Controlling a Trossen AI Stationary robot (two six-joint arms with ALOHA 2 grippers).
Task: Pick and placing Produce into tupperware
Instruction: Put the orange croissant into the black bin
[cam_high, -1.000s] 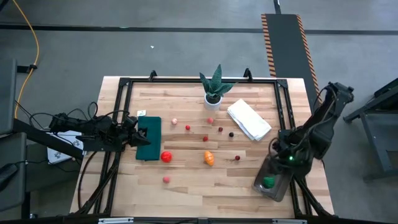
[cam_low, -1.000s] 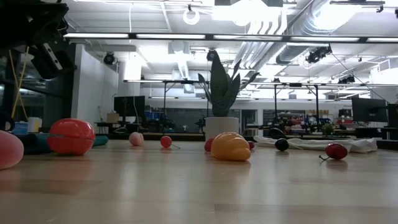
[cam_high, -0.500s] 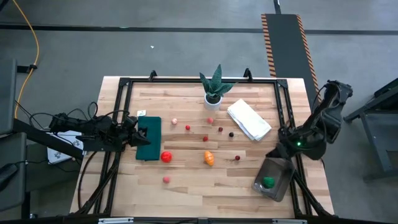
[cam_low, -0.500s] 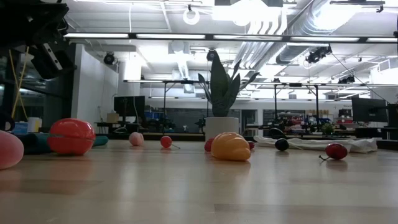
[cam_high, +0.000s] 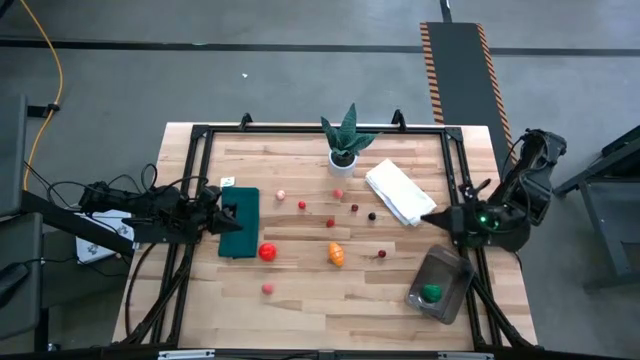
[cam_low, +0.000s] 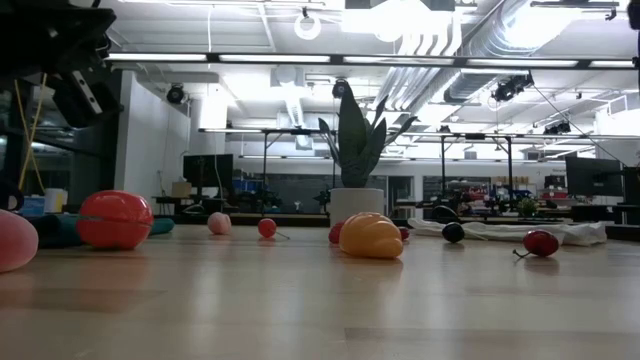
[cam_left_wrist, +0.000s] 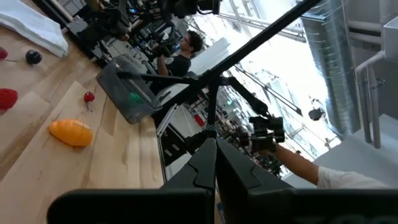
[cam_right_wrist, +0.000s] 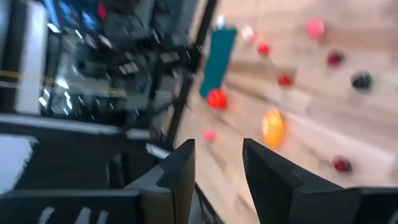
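Note:
The clear greyish tupperware (cam_high: 440, 285) stands near the table's right near corner with a green fruit (cam_high: 431, 293) inside. Loose produce lies mid-table: a red tomato (cam_high: 267, 252), an orange piece (cam_high: 336, 254), a pink ball (cam_high: 268, 289) and several small berries around (cam_high: 354, 208). My right gripper (cam_high: 435, 218) hangs open above the table between the tupperware and the white cloth, holding nothing; its wrist view shows the gap between its fingers (cam_right_wrist: 217, 165). My left gripper (cam_high: 222, 215) waits shut over the green mat's left edge, raised off the table.
A folded white cloth (cam_high: 400, 193) lies far right, just beyond my right gripper. A potted spiky plant (cam_high: 345, 140) stands at the far edge. The dark green mat (cam_high: 240, 222) lies at the left. Bare wood runs along the near edge (cam_high: 340, 310). A person (cam_left_wrist: 180, 59) stands beyond the table.
My right gripper has moved from over the tupperware toward the table's far edge, ending near the white cloth's near corner, and has swung round to point toward the table's left. The green fruit stays in the tupperware. Nothing else has moved.

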